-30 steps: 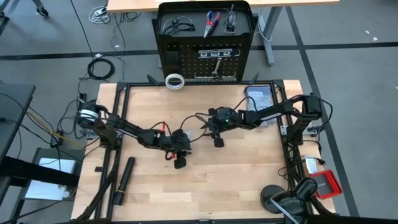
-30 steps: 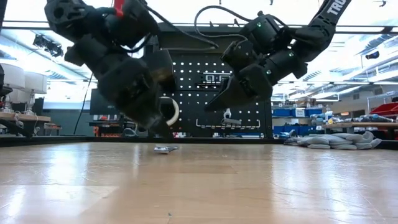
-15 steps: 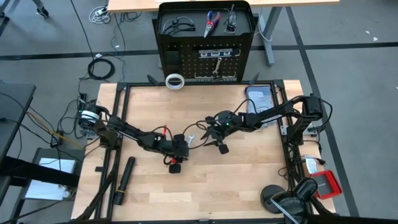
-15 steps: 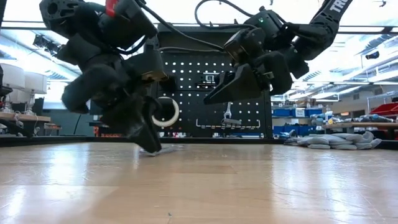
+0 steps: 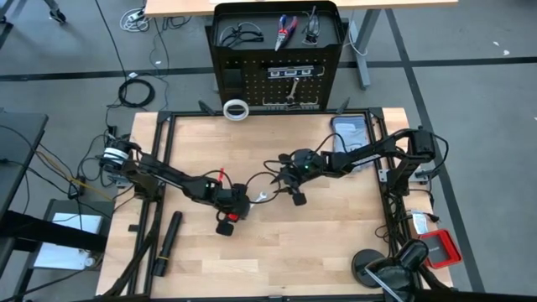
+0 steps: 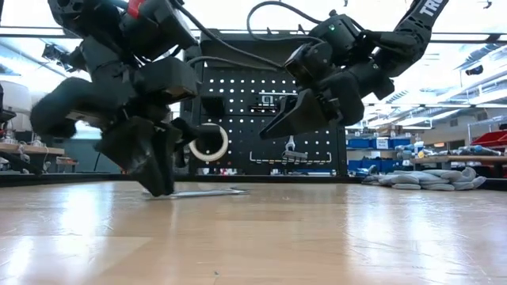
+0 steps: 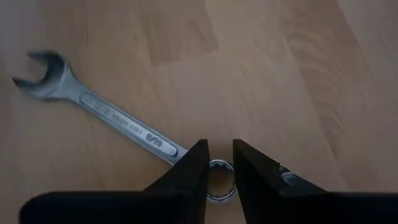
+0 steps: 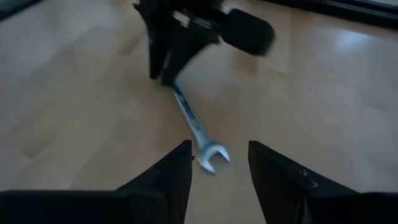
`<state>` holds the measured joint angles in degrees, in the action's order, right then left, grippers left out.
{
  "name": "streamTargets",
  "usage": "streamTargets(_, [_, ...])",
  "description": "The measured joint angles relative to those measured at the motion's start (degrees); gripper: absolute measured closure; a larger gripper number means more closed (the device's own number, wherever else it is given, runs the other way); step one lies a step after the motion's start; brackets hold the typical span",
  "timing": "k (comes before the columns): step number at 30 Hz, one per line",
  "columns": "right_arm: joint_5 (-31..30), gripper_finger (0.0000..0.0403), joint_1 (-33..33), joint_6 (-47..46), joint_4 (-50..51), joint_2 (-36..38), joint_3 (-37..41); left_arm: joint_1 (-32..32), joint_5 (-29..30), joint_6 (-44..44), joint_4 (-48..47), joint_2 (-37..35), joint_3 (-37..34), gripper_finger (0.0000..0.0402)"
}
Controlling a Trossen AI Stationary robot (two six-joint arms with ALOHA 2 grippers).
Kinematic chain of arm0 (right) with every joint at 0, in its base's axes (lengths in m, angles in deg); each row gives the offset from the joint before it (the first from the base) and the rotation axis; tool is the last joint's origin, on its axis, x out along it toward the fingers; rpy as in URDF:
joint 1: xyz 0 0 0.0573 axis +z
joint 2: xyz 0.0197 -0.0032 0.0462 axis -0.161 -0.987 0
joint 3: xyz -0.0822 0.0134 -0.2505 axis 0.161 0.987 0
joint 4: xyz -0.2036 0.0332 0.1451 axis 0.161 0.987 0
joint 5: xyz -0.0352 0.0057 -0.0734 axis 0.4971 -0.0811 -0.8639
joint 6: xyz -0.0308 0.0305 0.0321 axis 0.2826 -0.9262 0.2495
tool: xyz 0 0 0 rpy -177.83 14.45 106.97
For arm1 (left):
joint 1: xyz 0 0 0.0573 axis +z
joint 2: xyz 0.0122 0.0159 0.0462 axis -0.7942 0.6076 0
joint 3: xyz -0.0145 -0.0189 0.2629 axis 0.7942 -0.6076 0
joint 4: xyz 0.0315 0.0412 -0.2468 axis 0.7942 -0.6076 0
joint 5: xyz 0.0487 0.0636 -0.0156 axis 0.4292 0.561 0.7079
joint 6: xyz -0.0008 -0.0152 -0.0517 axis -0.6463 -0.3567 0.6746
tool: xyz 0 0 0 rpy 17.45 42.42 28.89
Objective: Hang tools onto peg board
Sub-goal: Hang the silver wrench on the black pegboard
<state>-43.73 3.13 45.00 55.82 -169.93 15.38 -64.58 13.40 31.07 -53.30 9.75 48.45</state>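
The silver wrench [image 7: 99,112] lies flat near the worktop [image 5: 336,243] centre, long axis slanting, open jaw toward the right tool [image 5: 295,190], ring end between the left tool's [image 7: 219,169] narrowly parted fingers. Only the left wrist view shows that ring. The right tool hovers open above.

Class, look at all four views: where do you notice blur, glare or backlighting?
Low view: bright ceiling behind leaves both arms as dark silhouettes, and the tabletop shines. Right wrist view: left pincer is blurred above the wrench. Left wrist view: wrench sharp, near fingertips soft.
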Motion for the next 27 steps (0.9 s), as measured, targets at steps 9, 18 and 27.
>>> streamTargets(9, [-3.8,0.0238,0.0,-2.1,-0.7,0.0,0.0,-0.6,3.2,10.8,-7.7,-6.8,2.9,0.0324])
streamTargets(18, [-5.0,0.0240,-0.3,-1.8,-1.0,0.0,0.0,-3.6,7.8,25.9,-9.0,-7.2,3.0,0.0325])
streamTargets(27, [-5.0,0.0240,-0.1,0.3,-1.6,0.0,0.0,-7.0,13.2,36.1,-12.9,-7.1,2.9,0.0354])
